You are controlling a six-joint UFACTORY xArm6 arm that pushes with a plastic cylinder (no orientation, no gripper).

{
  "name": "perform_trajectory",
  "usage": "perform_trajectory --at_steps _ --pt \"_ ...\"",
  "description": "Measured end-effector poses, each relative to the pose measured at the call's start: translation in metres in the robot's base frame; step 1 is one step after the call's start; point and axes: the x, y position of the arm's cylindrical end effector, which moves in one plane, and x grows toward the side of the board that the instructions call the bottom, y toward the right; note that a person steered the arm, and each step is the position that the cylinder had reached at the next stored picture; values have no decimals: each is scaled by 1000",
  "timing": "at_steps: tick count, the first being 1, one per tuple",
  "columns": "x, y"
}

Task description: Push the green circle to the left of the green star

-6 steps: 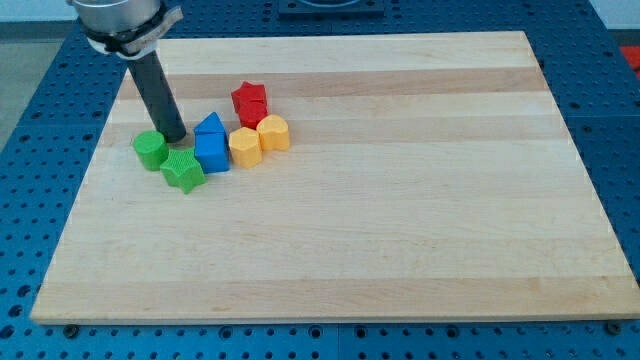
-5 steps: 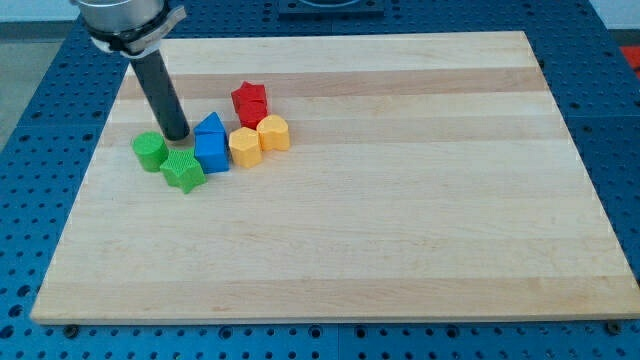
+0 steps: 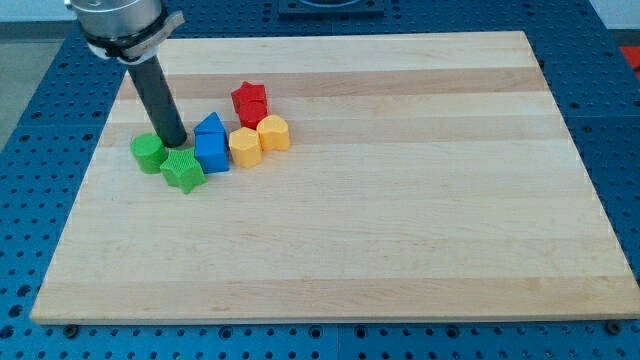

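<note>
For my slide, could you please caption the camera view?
My tip stands between green circle and blue block, just above green star.

Eight blocks sit on the bench (image 3: pixel 400 230): two green, two yellow, two blue and two red. The greens are a circle (image 3: pixel 148 153) and a star (image 3: pixel 183 170); the yellows (image 3: pixel 244 147) (image 3: pixel 273 132) are a rounded, many-sided pair whose exact shapes are hard to make out; the blues are a triangle and a cube; and the reds are a star and a many-sided block. One rod stands among them with my tip (image 3: pixel 175 142), and there is one bench.
</note>
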Motion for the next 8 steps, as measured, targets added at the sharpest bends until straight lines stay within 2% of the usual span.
perform_trajectory --at_steps 2,4,8 --pt "18 -20" --pt "18 -34" --pt "-2 -99"
